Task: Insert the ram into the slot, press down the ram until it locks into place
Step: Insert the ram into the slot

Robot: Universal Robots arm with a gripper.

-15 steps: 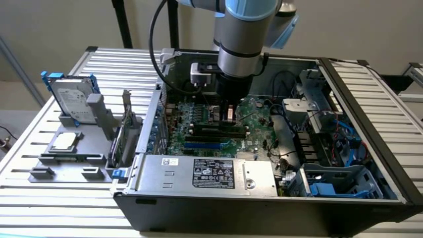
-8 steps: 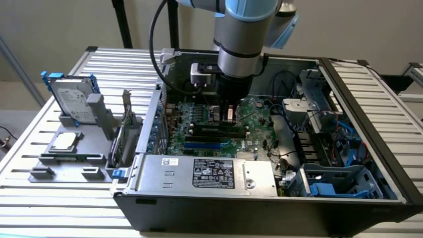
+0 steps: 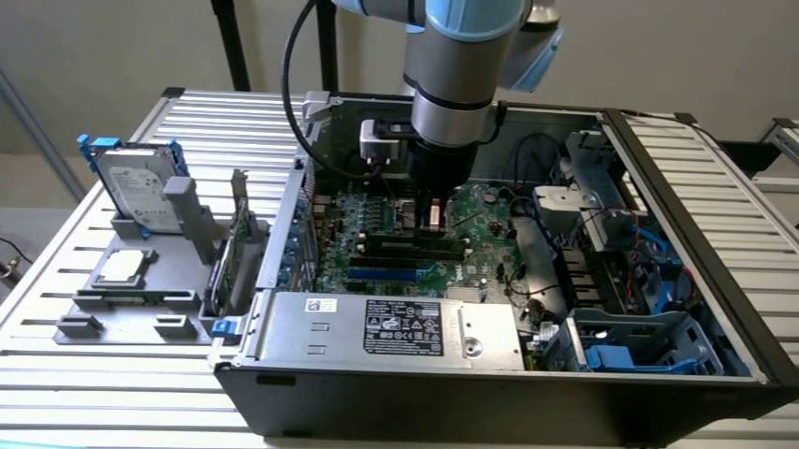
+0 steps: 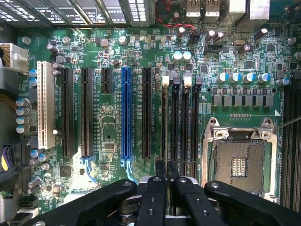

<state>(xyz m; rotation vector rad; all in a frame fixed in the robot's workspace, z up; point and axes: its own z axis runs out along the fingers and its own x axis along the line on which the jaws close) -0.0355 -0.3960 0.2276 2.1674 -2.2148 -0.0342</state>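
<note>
**Exterior view:** An open case point(image 3: 500, 398) lay on a slatted tabletop point(image 3: 112, 374). The arm came down from 12 o'clock. Its pincer point(image 3: 428, 217) hung low over the board at the centre, just above the black slot point(image 3: 406, 245). A power supply point(image 3: 387, 325) sat at 6 o'clock.

**Wrist view:** The pincer point(image 4: 166, 170) stood in line with one end of the slot point(image 4: 164, 122). This was the first of four alike between the blue socket point(image 4: 126, 113) and the CPU socket point(image 4: 239, 162). The pincer was clenched. The ram's place could not be told for sure; judging by the alignment, it probably sat edge-on over that slot.

The step would go best with the ram kept square to the slot and the end clips open. It should be pressed straight down, evenly, until both clips snapped shut.
</note>
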